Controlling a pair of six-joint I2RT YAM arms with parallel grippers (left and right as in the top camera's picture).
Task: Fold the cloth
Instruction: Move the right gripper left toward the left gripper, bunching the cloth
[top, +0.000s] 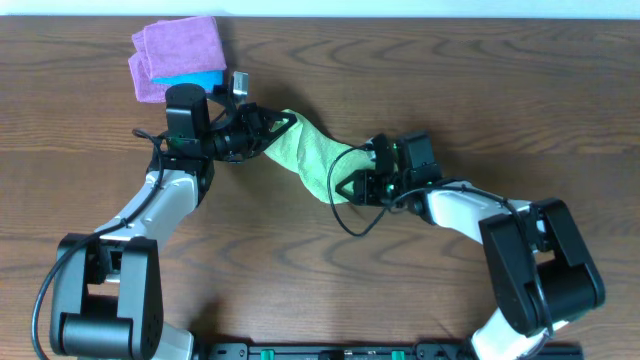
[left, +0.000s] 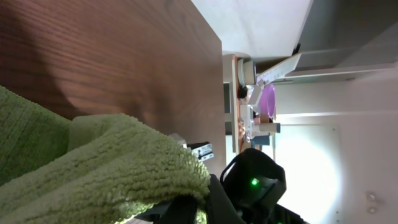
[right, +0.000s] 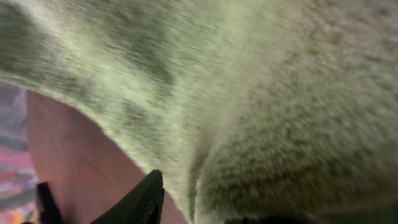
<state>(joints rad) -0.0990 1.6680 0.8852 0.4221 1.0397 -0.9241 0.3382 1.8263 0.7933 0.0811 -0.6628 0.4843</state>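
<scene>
A bunched green cloth (top: 312, 155) stretches across the centre of the wooden table (top: 500, 90), its long axis running from 10 o'clock to 4 o'clock. The left gripper (top: 275, 125) is clamped on its 10 o'clock end and the right gripper (top: 345, 185) on its 4 o'clock end. A folded purple cloth (top: 180, 45) and a blue cloth (top: 195, 78) sit at 11 o'clock.

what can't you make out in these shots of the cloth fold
- Overhead: exactly where the left gripper and right gripper pinch the green cloth; bunched fabric covers the contact spots.
- Right wrist: the cloth fills most of the blurred frame, so its corners and all but one edge are unreadable.
- Overhead: the blue item lies mostly under the purple cloth, so it is unidentifiable.
</scene>
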